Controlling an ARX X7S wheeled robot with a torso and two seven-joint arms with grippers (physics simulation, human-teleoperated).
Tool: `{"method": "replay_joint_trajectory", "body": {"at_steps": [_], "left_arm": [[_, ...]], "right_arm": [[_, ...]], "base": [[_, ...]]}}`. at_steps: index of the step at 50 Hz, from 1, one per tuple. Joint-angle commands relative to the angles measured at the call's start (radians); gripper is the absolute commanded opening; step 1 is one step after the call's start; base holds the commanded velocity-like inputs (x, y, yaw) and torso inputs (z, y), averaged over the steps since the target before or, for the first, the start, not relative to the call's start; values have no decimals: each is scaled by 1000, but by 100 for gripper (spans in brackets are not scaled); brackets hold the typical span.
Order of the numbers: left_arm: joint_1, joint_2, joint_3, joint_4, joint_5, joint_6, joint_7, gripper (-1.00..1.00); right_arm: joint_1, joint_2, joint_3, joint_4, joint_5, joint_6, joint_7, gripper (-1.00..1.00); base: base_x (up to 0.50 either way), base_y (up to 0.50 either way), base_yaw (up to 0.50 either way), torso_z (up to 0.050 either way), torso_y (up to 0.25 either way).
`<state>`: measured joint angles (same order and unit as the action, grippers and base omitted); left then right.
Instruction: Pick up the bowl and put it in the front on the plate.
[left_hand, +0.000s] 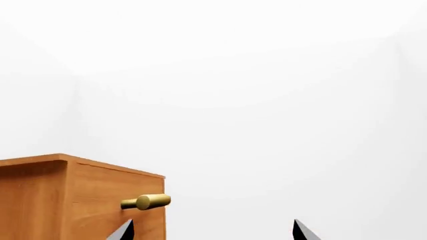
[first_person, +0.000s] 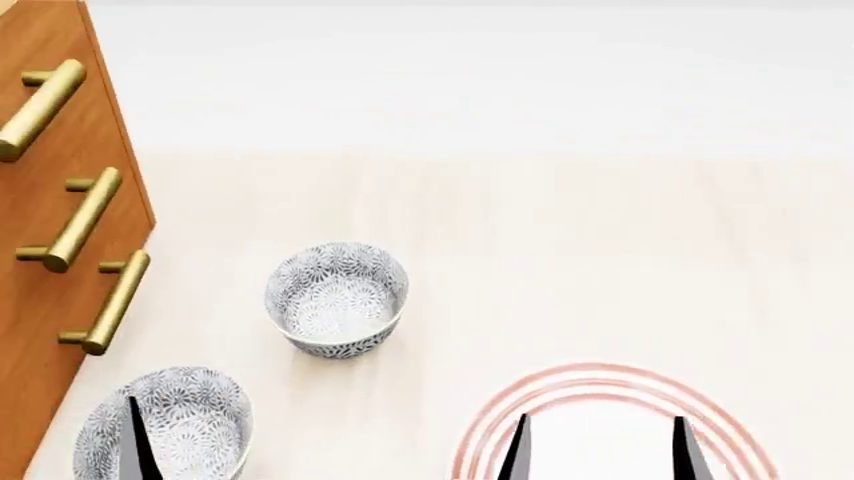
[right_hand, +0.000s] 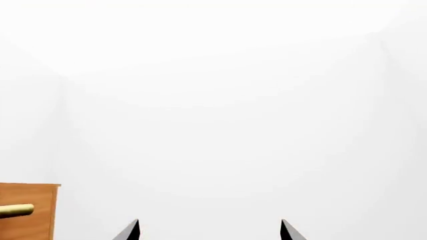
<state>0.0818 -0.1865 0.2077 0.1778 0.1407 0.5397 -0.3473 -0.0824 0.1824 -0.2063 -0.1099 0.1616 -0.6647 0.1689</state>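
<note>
Cabinet (first_person: 60, 200): wooden, brass bar handles, far left of the head view.
Left gripper (left_hand: 212, 231): fingertips apart, holding nothing; one tip shows over the near-left bowl (first_person: 167, 425).
Bowl (first_person: 336, 298): patterned, upright on the table (first_person: 561, 250), near the cabinet, beyond the near-left one.
Plate (first_person: 607, 390): red-ringed, front right, well apart from the bowl.
Right gripper (first_person: 601, 450): tips apart above the plate, empty.
</note>
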Motion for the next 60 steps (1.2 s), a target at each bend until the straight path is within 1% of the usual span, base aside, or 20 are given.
{"method": "replay_joint_trajectory", "body": {"at_steps": [1, 9, 19, 39, 60], "left_arm": [[-2, 8, -16, -3, 17, 3, 4, 100], [-5, 2, -9, -11, 10, 2, 0, 100], [-10, -6, 6, -7, -16, -23, 10, 100], [-14, -13, 14, 4, -5, -74, -2, 100], [-18, -23, 25, -2, -11, -79, -14, 100]], "right_arm": [[5, -11, 13, 9, -17, -4, -12, 100], [7, -7, 7, 10, -18, 4, -6, 100], [11, -3, 7, 16, 1, 22, 7, 100], [16, 7, -4, 11, 8, 41, 21, 100], [19, 16, -16, 17, 11, 45, 32, 100]], "base": [[0, 500, 0, 0, 0], [0, 500, 0, 0, 0], [0, 0, 0, 0, 0], [0, 0, 0, 0, 0], [0, 0, 0, 6, -154]]}}
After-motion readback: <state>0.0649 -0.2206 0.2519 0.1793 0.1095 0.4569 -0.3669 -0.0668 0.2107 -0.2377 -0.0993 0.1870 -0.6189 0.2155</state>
